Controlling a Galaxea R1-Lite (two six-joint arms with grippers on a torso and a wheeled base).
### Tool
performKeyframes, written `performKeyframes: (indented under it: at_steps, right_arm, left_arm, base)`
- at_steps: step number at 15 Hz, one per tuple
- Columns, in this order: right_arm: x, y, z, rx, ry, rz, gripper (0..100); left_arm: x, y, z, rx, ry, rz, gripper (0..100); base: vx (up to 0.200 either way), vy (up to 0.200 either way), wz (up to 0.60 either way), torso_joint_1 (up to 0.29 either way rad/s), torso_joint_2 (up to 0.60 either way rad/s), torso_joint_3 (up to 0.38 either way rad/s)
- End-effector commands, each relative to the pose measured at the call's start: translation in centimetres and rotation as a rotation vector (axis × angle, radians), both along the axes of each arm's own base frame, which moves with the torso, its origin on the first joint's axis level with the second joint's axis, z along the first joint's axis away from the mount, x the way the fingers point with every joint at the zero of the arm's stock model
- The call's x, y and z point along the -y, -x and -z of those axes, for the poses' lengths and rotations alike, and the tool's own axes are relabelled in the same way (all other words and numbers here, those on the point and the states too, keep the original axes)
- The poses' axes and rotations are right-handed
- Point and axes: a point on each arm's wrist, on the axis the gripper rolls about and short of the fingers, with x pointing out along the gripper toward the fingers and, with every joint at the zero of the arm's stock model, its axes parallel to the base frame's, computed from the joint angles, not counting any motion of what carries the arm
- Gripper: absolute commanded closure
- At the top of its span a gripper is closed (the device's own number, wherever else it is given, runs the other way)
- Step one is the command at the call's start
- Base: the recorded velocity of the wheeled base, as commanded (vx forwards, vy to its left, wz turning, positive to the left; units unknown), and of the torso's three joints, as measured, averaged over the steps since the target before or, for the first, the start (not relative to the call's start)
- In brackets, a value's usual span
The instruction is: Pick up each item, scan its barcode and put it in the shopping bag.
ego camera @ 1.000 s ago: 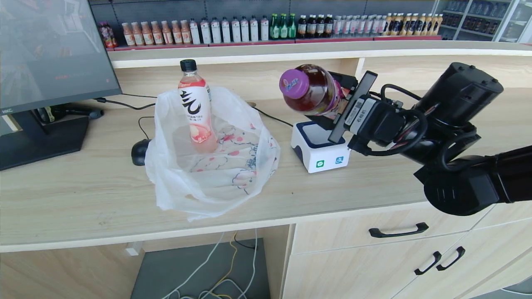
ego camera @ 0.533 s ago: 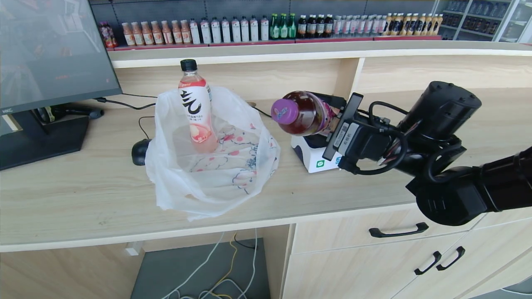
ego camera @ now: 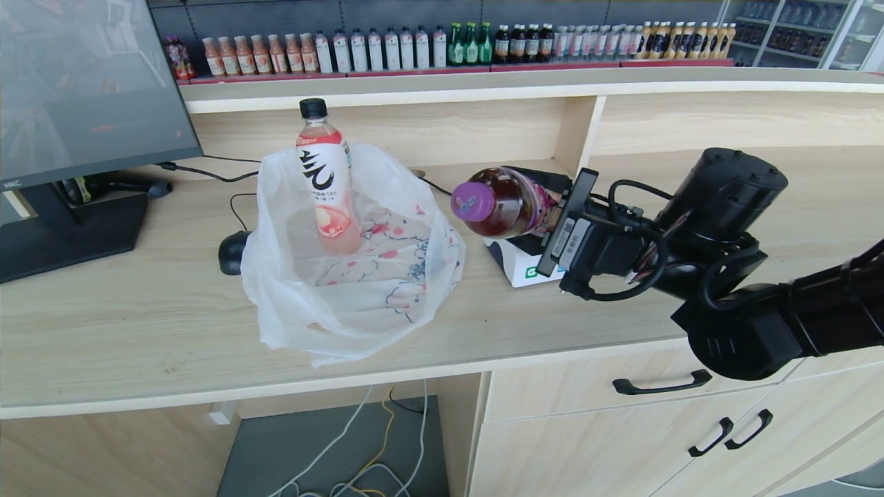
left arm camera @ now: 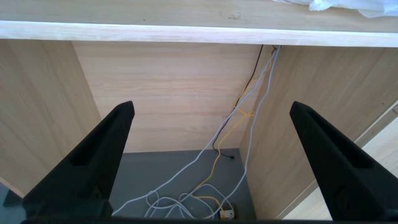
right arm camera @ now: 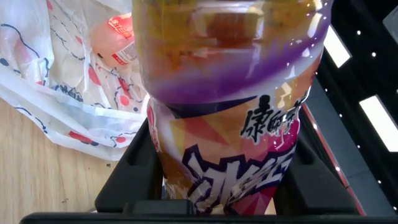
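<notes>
- My right fingers (ego camera: 565, 219) are clamping a clear plastic bottle of dark tea with a purple cap and a purple-and-orange label (ego camera: 501, 201), gripping it around the labelled body.
- I am holding that bottle on its side, cap pointing towards the bag, just above the small white box scanner with a dark top (ego camera: 516, 264). I cannot tell whether bottle and scanner are touching.
- The thin white plastic shopping bag with red and blue print (ego camera: 359, 276) is sitting open on the pale wooden worktop (ego camera: 138, 310), just beside the scanner on its left.
- A tall pink drink bottle with a black cap (ego camera: 324, 179) is standing upright inside the bag, its neck rising above the rim.
- My left fingers (left arm camera: 93, 158) are hanging spread apart with nothing between them, below the worktop's front edge and above loose white and yellow cables (left arm camera: 214, 180) on the grey floor.
- A black computer mouse (ego camera: 231, 252) is lying just beside the bag's left side, and a dark monitor on a black stand (ego camera: 83, 83) is standing farther left.
</notes>
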Motion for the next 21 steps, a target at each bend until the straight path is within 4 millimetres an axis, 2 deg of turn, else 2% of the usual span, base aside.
performKeyframes:
  at_steps: [1, 18, 21]
  right_arm:
    - [0.0, -0.1, 0.0, 0.0, 0.0, 0.0, 100]
    - [0.0, 0.0, -0.2, -0.01, -0.011, 0.001, 100]
    - [0.0, 0.0, -1.4, -0.006, -0.048, -0.009, 100]
  left_arm:
    - [0.0, 0.0, 0.0, 0.001, 0.0, -0.001, 0]
    - [0.0, 0.0, 0.0, 0.001, 0.0, -0.001, 0]
    - [0.0, 0.0, 0.0, 0.001, 0.0, -0.001, 0]
  base:
    - [0.0, 0.0, 0.0, 0.0, 0.0, 0.0]
    - [0.0, 0.0, 0.0, 0.0, 0.0, 0.0]
    - [0.0, 0.0, 0.0, 0.0, 0.0, 0.0]
